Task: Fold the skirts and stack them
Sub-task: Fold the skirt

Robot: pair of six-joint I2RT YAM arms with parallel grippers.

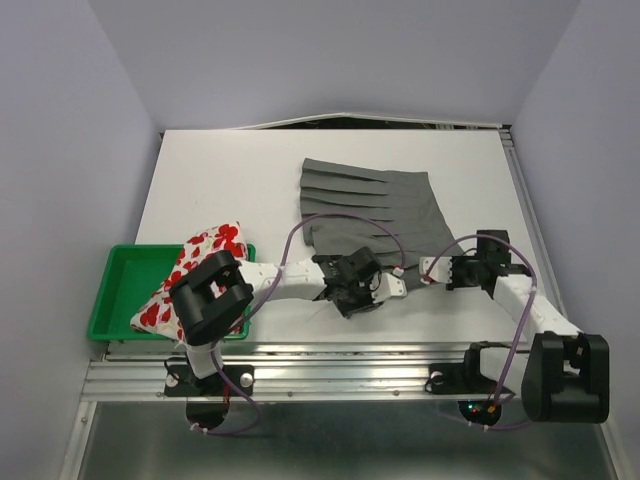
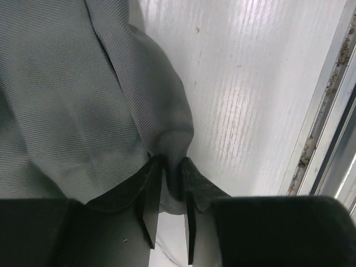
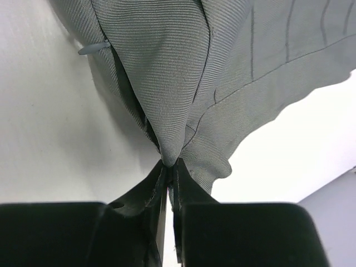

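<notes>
On the table (image 1: 200, 180), grey skirt (image 1: 365, 205), near edge pinched in left jaws and right jaws

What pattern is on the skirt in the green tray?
The skirt is white with red hearts or flowers; top external view shows it best.

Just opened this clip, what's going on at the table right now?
Both arms are working on the grey skirt, which lies spread on the white table. The left gripper and the right gripper are each shut on a pinch of its near edge, with cloth bunched between the fingers. The skirt still looks mostly flat, not yet folded over. The printed skirt rests over the right side of the green tray, with nothing holding it.
</notes>
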